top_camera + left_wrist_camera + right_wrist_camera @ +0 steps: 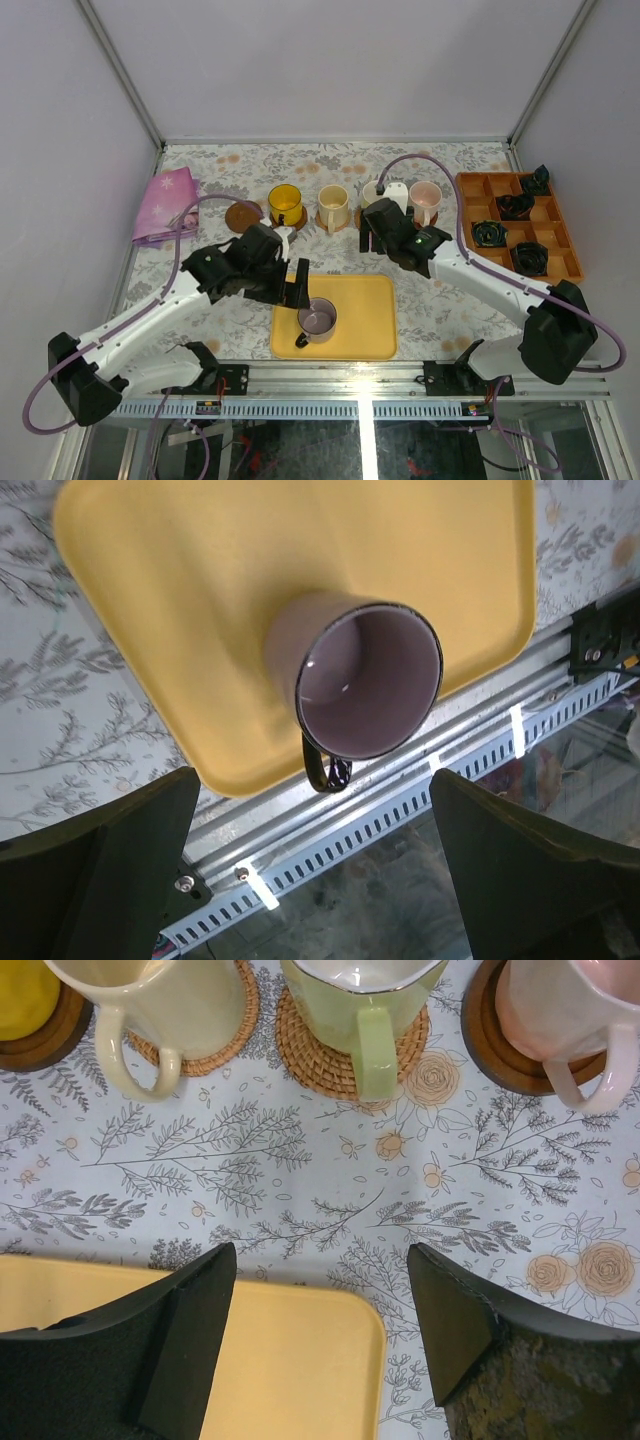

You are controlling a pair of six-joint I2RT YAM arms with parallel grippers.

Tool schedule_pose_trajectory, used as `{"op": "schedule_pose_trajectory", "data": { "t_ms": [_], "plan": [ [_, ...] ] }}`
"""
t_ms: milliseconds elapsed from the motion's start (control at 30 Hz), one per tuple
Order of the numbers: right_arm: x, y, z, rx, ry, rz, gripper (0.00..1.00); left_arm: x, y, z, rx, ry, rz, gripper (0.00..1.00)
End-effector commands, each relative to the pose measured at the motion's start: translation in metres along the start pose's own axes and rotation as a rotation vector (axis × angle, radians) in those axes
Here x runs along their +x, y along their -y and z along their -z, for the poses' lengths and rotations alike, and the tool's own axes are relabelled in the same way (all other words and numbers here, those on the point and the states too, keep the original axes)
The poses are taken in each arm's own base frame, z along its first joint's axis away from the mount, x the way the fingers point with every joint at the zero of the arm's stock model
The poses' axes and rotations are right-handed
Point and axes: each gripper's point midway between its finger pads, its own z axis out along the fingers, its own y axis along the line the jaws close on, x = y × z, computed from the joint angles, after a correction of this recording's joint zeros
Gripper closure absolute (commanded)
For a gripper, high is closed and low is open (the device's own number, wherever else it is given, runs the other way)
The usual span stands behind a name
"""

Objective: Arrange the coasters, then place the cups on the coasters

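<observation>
L gripper (312,780) is hanging wide open over the purple mug (365,680), gripping nothing; the mug is standing on the yellow tray (200,580). Best bet: straddling the mug at its handle side, closing gently, lifting straight, heading for the empty dark brown coaster (240,215). R gripper (320,1260) is gaping, empty.

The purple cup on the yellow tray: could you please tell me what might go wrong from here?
The open left pincer hangs over the purple cup, whose handle points at the near edge of the yellow tray; an off-centre close could tip it. The free dark coaster lies beside the yellow cup, which a set-down might bump.
</observation>
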Motion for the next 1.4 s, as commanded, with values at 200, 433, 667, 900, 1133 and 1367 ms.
{"op": "schedule_pose_trajectory", "data": {
  "t_ms": [200, 433, 667, 900, 1133, 1367],
  "plan": [
    [-0.028, 0.0, 0.017, -0.037, 0.1, -0.067, 0.23, 0.048, 0.021, -0.008, -0.013, -0.031, -0.001, 0.0],
    [-0.017, 0.006, 0.024, -0.036, 0.091, -0.12, 0.23, 0.08, 0.011, -0.041, -0.145, -0.043, -0.085, 0.0],
    [-0.015, 0.02, 0.033, -0.008, 0.115, -0.137, 0.23, 0.07, 0.002, -0.056, -0.211, 0.034, -0.143, 0.1],
    [-0.017, 0.021, 0.031, 0.004, 0.118, -0.126, 0.23, 0.066, 0.001, -0.063, -0.196, 0.075, -0.166, 0.3],
    [-0.018, 0.015, 0.027, -0.003, 0.105, -0.11, 0.23, 0.073, 0.003, -0.069, -0.159, 0.058, -0.157, 0.46],
    [-0.015, 0.012, 0.023, -0.011, 0.088, -0.102, 0.23, 0.079, 0.0, -0.077, -0.152, 0.04, -0.19, 0.8]
  ]
}}
